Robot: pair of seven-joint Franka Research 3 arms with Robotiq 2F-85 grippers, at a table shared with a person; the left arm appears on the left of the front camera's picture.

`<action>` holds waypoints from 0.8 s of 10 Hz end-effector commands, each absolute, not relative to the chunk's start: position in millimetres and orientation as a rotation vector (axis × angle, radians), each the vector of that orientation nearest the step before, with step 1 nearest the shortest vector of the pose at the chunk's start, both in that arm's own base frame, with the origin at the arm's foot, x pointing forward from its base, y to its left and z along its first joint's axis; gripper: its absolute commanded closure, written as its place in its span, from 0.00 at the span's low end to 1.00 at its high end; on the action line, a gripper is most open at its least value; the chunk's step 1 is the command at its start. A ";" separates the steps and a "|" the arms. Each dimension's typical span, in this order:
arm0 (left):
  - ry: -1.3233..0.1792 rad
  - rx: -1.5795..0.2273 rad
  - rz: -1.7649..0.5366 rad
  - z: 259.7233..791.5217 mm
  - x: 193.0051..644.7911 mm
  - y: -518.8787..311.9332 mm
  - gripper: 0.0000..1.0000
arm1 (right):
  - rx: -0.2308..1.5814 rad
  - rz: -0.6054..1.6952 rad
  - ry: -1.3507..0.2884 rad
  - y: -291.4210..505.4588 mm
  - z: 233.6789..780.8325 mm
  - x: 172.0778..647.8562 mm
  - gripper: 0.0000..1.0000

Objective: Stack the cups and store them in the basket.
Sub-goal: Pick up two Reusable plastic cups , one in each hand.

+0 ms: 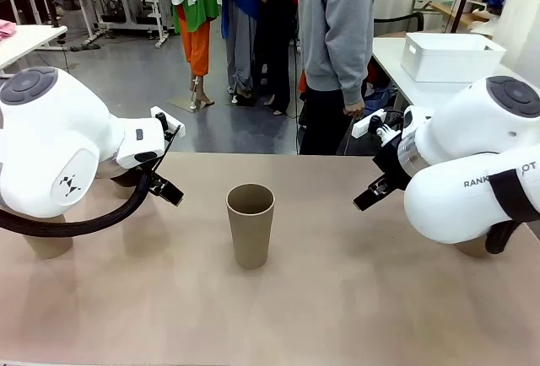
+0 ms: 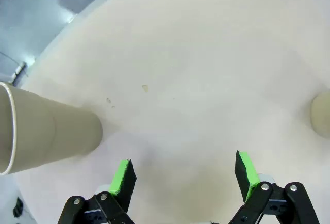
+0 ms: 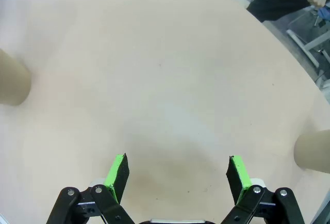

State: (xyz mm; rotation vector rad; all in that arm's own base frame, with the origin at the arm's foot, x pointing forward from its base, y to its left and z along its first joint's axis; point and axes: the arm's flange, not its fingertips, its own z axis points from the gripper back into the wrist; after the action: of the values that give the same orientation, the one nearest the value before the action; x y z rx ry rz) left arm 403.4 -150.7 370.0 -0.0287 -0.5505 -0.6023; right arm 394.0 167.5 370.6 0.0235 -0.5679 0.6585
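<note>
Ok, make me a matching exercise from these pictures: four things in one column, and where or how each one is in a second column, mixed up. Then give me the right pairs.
Column one
1. middle cup
2. basket
3. left gripper
4. person

Column two
A. open, above bare tabletop
B. standing at the table's far side
C. on a white side table, back right
D. upright, mouth up, at the table's centre

Pairs: 1-D, 2-C, 3-A, 4-B
</note>
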 end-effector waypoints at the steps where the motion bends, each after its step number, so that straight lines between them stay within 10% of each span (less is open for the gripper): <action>1: -0.560 -0.061 -0.629 398.0 402.8 -151.2 0.00 | 0.004 0.662 -0.579 175.4 396.1 399.3 0.00; 8: -0.519 -0.300 -0.925 581.2 388.7 -50.3 0.00 | 0.200 0.829 -0.638 96.1 563.4 354.7 0.00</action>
State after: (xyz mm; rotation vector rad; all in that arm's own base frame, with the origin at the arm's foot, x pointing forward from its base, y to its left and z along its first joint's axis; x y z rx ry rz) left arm 381.1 -80.1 578.5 -0.2420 -0.5632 -0.8348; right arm 362.5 135.9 559.9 0.1395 -0.6539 0.7491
